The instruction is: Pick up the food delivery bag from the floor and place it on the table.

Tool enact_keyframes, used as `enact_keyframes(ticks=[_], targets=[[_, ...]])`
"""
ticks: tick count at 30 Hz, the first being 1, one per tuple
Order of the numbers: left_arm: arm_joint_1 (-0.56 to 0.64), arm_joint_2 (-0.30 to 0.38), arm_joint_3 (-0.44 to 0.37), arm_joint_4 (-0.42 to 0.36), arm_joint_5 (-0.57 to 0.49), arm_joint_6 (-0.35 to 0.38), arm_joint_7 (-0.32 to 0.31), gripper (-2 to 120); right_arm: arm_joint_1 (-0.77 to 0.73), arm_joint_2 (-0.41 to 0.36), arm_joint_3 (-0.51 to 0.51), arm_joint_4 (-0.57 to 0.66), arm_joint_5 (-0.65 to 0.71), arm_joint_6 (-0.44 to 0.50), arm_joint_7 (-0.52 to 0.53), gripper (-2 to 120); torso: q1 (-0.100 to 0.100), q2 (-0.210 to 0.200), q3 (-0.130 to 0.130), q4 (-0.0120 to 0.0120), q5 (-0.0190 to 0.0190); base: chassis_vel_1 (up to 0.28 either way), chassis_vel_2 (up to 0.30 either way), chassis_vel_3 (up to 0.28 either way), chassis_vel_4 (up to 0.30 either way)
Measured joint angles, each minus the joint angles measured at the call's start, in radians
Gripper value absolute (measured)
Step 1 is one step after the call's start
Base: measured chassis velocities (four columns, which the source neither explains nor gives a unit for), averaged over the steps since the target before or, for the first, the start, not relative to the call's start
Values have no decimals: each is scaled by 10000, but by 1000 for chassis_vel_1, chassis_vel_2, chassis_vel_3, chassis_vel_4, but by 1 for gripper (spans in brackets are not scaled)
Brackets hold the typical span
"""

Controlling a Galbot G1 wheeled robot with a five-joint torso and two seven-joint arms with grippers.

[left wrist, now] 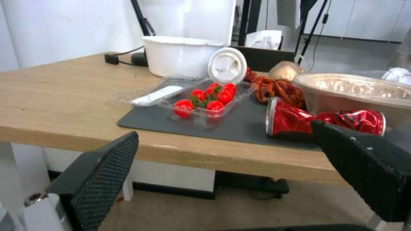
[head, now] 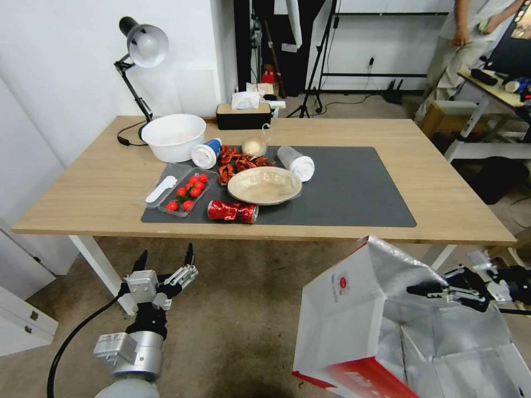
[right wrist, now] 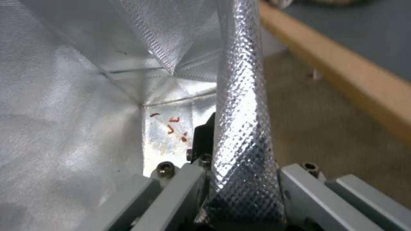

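Observation:
The food delivery bag (head: 354, 309), white and red with silver foil inside, hangs tilted just off the floor (head: 243, 315), below the table's (head: 83, 188) front right edge. My right gripper (head: 426, 288) is shut on the bag's upper foil rim (right wrist: 242, 122), which runs between its jaws, with the bag's open inside (right wrist: 64, 96) beside it. My left gripper (head: 166, 260) stands open and holds nothing, low in front of the table's left leg. In its wrist view its black fingers (left wrist: 102, 179) frame the table edge (left wrist: 64, 128).
The dark mat (head: 354, 188) carries a beige bowl (head: 264, 185), a crushed red can (head: 232, 211), a tray of tomatoes (head: 188, 193) and two lying cups; a white bowl (head: 173, 136) stands behind the mat. The mat's right end is bare. A lamp (head: 145, 44) stands back left; a cluttered desk (head: 492, 88) at the right.

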Motion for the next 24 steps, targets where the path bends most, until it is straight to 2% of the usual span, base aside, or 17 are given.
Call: enact_keyframes(ticks=[5,7,12,15,16,18,20,21,24], targets=[[6,3,-12,-26,2,-4,-7,100,-101,-4,258,55,577,-158,57,0,-1,-6,-2,-1,2,0,0,0,0],[10,-5,-17,-32,12,-12,-22,100,-194,33,523,167,1355,-394,185,0,-2,-9,-4,-1,0,0,0,0,0],[15,-19,-17,-40,35,-16,-28,100,-295,150,762,395,2231,-612,444,0,-4,-14,-7,0,1,0,0,0,0],[84,-54,-19,-143,102,-22,-27,100,-413,542,1092,1050,3845,-888,1406,0,-8,-20,-11,-1,0,0,0,0,0],[84,-54,-19,-143,102,-22,-27,100,-413,542,1092,1050,3845,-888,1406,0,-8,-20,-11,-1,0,0,0,0,0],[147,-71,-51,-213,157,-64,-29,100,-455,822,1115,1595,5042,-886,2355,0,-9,-24,-13,0,0,0,0,0,0],[189,-87,-88,-278,184,-85,-40,100,-427,1070,1056,2085,5729,-604,3241,0,-10,-26,-14,-1,0,0,0,0,0],[189,-87,-88,-278,184,-85,-40,100,-427,1070,1056,2085,5729,-604,3241,0,-10,-26,-14,-1,0,0,0,0,0],[253,-121,-97,-364,185,-97,-102,100,-340,1418,795,2716,6466,-224,4112,0,-11,-28,-15,0,0,0,0,0,0]])
